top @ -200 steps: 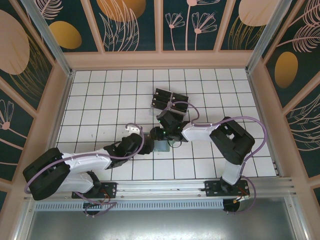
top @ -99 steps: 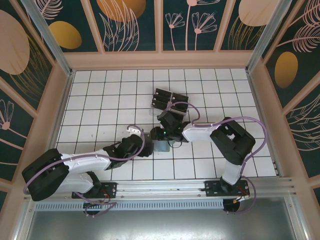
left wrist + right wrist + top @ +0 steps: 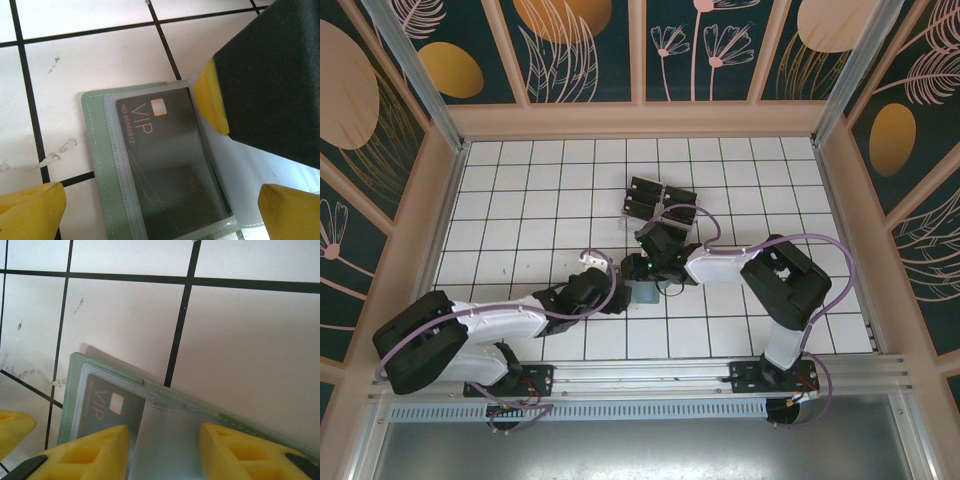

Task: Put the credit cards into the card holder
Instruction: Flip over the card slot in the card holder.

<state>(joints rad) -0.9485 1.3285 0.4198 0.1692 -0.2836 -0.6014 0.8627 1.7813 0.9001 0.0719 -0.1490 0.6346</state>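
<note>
The sage-green card holder (image 3: 95,150) lies open on the tiled floor, its clear sleeves showing. A black credit card (image 3: 165,160) marked VIP sits inside one sleeve. My left gripper (image 3: 160,212) hovers open just above it, one yellow finger on each side. My right gripper (image 3: 165,455) is open part-way, its fingertips (image 3: 85,455) resting on the holder (image 3: 75,385) with a clear sleeve flap (image 3: 170,440) flat between them. The same card (image 3: 105,405) shows beside the left finger. From above, both grippers (image 3: 618,295) (image 3: 642,278) meet at the holder (image 3: 645,293).
More black cards stand in a rack (image 3: 658,198) a few tiles behind the right gripper. Wooden walls (image 3: 455,200) enclose the tiled floor on the left, the back and the right. Both arm bases sit on a metal rail (image 3: 650,378) at the near edge.
The left arm has crept slightly right, toward the holder. The right arm and the holder have stayed put.
</note>
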